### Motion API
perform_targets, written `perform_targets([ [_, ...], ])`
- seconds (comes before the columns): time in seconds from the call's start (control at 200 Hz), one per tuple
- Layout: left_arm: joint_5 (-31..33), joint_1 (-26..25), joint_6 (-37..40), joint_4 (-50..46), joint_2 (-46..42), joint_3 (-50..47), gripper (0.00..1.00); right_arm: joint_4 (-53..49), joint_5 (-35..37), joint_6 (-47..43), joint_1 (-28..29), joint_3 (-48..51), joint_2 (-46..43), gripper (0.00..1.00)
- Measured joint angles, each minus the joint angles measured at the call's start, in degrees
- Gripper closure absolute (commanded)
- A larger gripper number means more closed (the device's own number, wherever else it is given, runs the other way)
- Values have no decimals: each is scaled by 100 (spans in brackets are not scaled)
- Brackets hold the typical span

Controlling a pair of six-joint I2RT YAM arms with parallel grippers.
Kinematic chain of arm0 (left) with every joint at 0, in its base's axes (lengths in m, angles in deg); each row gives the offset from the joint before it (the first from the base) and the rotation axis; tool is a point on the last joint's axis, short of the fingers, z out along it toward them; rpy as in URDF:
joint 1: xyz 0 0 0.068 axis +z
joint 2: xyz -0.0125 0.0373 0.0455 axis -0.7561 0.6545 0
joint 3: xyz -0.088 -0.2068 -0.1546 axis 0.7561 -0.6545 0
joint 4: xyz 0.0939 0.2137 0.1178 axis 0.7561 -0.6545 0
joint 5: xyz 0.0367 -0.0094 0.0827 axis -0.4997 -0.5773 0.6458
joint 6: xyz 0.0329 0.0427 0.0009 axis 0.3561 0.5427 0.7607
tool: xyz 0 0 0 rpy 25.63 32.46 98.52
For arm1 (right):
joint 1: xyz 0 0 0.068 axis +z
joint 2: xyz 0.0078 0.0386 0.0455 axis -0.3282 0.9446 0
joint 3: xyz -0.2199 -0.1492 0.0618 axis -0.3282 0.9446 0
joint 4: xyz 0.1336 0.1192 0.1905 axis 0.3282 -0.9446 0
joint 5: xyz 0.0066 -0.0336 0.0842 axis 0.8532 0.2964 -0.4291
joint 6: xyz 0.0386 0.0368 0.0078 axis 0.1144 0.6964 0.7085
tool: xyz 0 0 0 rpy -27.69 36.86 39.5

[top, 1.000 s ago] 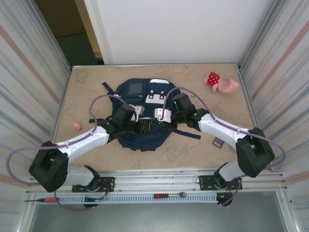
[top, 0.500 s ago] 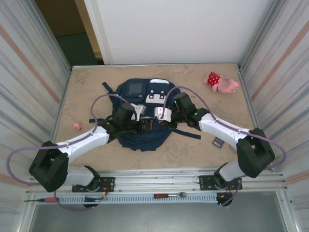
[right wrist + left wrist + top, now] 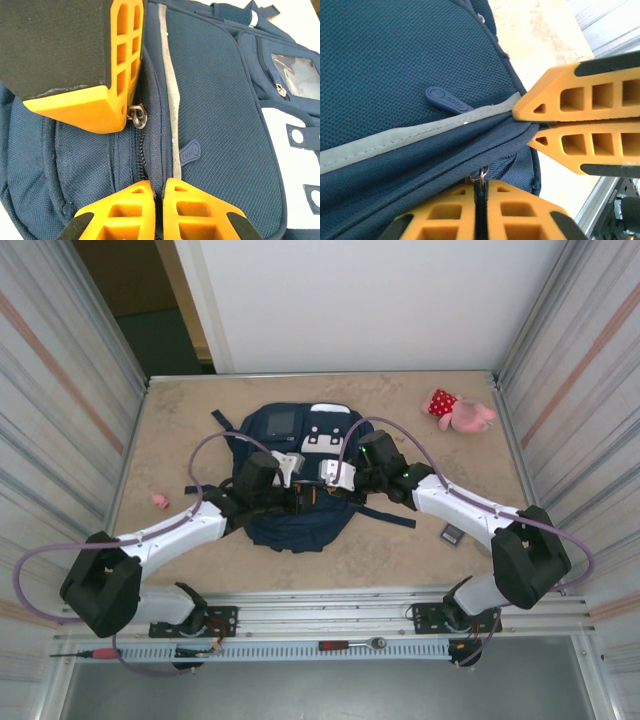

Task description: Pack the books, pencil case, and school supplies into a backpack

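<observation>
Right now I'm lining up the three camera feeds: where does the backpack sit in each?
Top external: backpack about centre of the picture.
Left wrist: its navy fabric across the left and middle.
Right wrist: it spans from left edge to right edge.
Shared landmark, both wrist views: the pale reflective stripe.

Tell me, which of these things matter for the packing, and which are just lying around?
For the job: navy backpack, small dark grey rectangle.
Just lying about: pink plush toy, small pink object, red-handled screwdriver, ratchet.
</observation>
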Motion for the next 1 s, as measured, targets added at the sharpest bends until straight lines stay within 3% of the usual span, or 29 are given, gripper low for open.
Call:
perform_targets([
  [0.185, 205, 79, -13, -431, -177, 11, 100, -83, -295, 4, -227, 0, -26, 100],
  [0.401, 549, 564, -7, -1047, -1102, -579, 100, -380, -678, 7, -813, 0, -280, 100],
  [0.481, 516, 643, 35, -1106, -1248, -721, 100, -461, -723, 55, -844, 0, -330, 73],
  [0.536, 409, 667, 68, -1095, -1250, -745, 100, -509, -708, 205, -774, -11, -332, 60],
  [0.691, 63, 669, 195, -955, -1047, -702, 100, -511, -352, 400, -63, -48, -330, 44],
  [0.802, -72, 651, 267, -933, -850, -577, 100, -382, -166, 494, 498, -160, -197, 41],
  [0.897, -151, 619, 313, -914, -822, -505, 100, -249, -68, 584, 656, -304, 50, 41],
  [0.997, -225, 621, 337, -896, -826, -485, 100, -116, 61, 675, 654, -415, 306, 52],
])
